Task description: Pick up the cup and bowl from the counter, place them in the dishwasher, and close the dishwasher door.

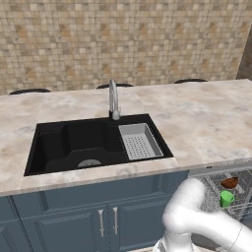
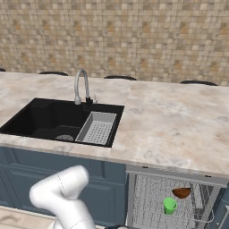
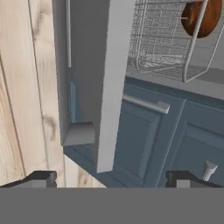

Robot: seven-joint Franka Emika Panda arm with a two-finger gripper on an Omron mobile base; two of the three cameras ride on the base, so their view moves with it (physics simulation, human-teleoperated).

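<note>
The green cup (image 1: 226,198) (image 2: 169,205) stands in the pulled-out wire rack of the dishwasher (image 2: 150,197) (image 1: 243,197). The reddish-brown bowl (image 1: 229,183) (image 2: 181,192) (image 3: 201,17) sits in the rack just behind the cup. In the hand view the grey dishwasher door (image 3: 94,78) hangs open and is seen nearly edge-on, its outer edge close in front of my gripper (image 3: 112,179). The gripper is open with nothing between its fingertips (image 3: 41,178). My arm reaches down low below the counter (image 1: 206,118) (image 2: 179,125).
A black sink (image 1: 74,142) with a steel tap (image 1: 113,101) and a grey drainer insert (image 1: 140,141) is set in the counter. Dark blue cabinet doors with handles (image 3: 153,140) (image 1: 106,219) lie below and beside the dishwasher. Pale wooden floor (image 3: 22,87) shows left of the door.
</note>
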